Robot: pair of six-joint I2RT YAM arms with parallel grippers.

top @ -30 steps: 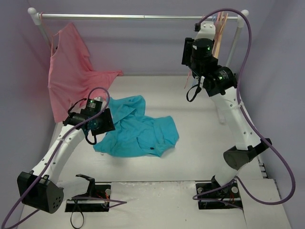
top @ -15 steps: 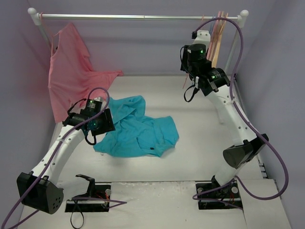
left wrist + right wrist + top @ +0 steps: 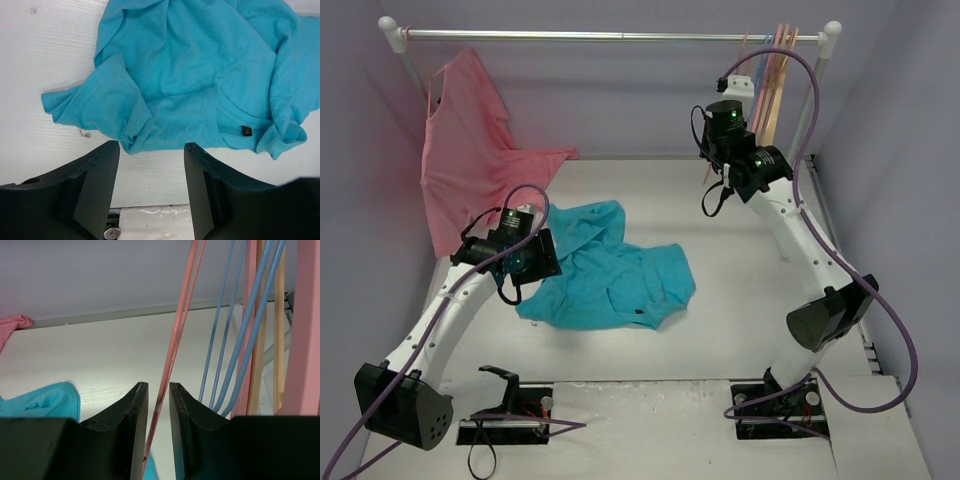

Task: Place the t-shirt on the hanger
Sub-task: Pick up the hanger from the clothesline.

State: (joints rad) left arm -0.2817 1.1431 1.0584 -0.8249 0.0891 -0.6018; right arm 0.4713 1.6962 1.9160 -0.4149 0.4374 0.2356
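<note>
At the rail [image 3: 570,35], the hanger [image 3: 174,340] hangs near-upright between the right gripper [image 3: 156,405] and its narrowed jaws, grip uncertain. The left gripper [image 3: 151,170] gapes above the t-shirt [image 3: 200,75].

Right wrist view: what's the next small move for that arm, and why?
Probably close the right pincer fully on the hanger: its pink wire runs between the fingers, yet light shows on both sides, so a firm grip isn't evident. The t-shirt lies crumpled on the table.
</note>
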